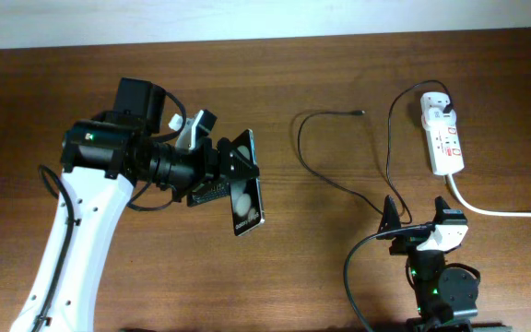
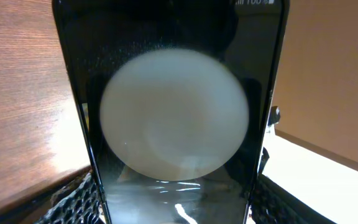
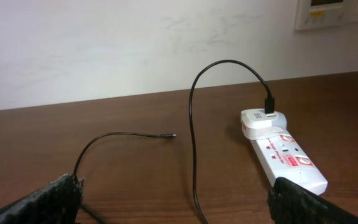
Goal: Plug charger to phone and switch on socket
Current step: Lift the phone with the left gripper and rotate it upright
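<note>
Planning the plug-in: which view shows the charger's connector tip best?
Right wrist: the thin black cable's small connector tip lies unobstructed. Overhead shows it tiny; left wrist, filled by the glossy black phone, misses it.

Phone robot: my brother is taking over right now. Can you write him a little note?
Left gripper: closed on the phone, over the table's left side.
Right gripper: open, empty, near the front right.
Charger: adapter in the socket, connector tip lying loose mid-table.
Done: phone picked up.
Left: put the tip into the phone, switch the socket on.
</note>
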Controlling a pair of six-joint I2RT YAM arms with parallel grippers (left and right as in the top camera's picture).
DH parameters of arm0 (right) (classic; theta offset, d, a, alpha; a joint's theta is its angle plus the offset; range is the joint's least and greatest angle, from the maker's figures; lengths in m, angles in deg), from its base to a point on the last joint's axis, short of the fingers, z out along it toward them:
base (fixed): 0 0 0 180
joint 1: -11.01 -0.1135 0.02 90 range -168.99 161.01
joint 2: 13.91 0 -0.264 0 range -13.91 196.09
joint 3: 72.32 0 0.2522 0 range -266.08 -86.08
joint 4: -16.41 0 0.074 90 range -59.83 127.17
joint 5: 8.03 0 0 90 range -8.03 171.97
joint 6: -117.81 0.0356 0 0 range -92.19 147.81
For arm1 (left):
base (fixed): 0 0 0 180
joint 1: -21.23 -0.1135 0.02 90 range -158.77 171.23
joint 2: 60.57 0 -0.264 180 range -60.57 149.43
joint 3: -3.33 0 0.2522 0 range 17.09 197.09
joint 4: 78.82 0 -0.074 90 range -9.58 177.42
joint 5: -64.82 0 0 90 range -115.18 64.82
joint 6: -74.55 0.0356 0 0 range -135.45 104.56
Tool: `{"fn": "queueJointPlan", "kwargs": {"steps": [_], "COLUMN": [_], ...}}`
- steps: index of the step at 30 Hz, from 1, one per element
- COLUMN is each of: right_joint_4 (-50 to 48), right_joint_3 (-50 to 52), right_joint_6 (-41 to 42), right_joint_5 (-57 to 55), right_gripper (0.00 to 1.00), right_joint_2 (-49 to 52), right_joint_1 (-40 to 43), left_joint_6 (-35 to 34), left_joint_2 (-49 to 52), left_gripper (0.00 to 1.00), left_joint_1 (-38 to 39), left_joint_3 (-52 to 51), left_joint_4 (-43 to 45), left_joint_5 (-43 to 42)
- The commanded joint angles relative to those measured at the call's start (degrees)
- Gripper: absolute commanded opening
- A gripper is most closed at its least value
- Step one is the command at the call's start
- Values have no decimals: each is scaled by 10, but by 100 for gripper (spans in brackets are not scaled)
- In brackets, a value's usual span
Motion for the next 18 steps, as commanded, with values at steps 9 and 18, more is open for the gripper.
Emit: {"fn": "queueJointPlan", "kwargs": {"steps": [9, 18], "right_joint_4": [3, 3], "right_joint_3": [3, 3], "right_joint_6": [-1, -1], "right_joint_5": [-7, -7], "right_gripper": [99, 99], "right_joint_2": [-4, -4], "right_joint_1": [2, 2], "left_joint_6": [-49, -33], "left_joint_2": [-2, 108], "left_gripper": [66, 64], "left_joint_1": [-7, -6], "left_joint_3": [4, 4], "left_joint_4": [12, 8], "left_joint_5": [-39, -51]}}
